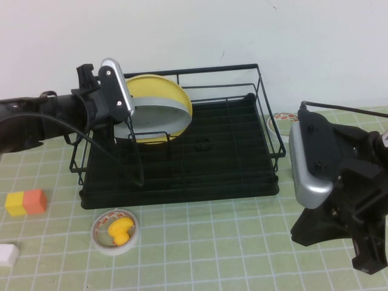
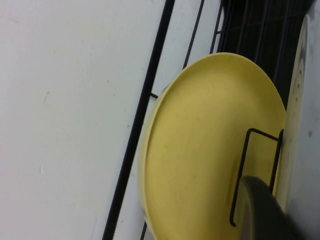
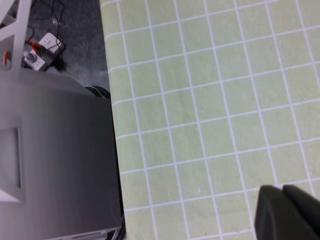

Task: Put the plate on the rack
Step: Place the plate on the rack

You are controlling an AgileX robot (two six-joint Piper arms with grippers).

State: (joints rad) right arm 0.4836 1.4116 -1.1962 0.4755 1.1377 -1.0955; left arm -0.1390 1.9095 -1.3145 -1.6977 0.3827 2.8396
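Plate [image 1: 159, 121] upright in rack [image 1: 242, 176], left tool [image 1: 125, 115] at it, grip cannot be told; right tool [image 3: 287, 212] closed, parked beside rack

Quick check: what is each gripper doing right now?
Left gripper: at the rack, on the grey plate; grip cannot be told.
Right gripper: parked over the mat, jaws closed, empty.

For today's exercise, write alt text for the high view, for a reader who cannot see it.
The left gripper reaches into the rack at its left end, at the grey plate standing upright in front of a yellow plate. The right gripper is parked above the green grid mat, right of the rack.
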